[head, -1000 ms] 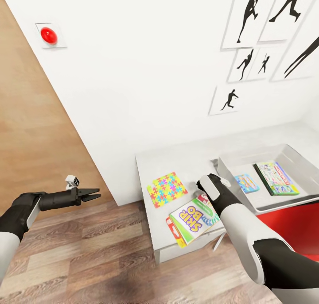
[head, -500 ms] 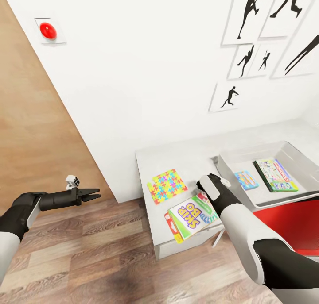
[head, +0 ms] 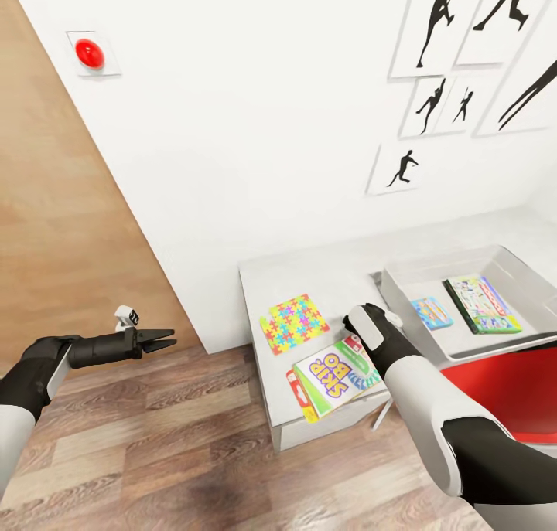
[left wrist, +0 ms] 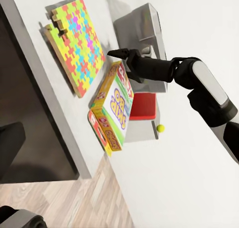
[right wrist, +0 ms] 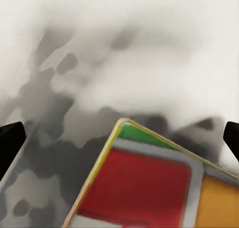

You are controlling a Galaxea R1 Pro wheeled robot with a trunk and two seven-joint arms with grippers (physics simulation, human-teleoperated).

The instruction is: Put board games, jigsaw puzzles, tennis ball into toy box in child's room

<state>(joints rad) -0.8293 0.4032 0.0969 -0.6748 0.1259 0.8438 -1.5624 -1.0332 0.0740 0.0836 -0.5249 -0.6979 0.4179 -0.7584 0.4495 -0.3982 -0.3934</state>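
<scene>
The grey toy box (head: 541, 295) on the table (head: 325, 272) holds two board games (head: 482, 304); right gripper (right wrist: 119, 138) fingers spread open, left gripper (head: 164, 338) open.

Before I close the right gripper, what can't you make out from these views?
- Head view: right gripper fingertips hidden behind its own wrist.
- Right wrist view: table surface blurred; Skip-Bo game cut off by the edge.
- Head view: toy box partly cut off.
</scene>
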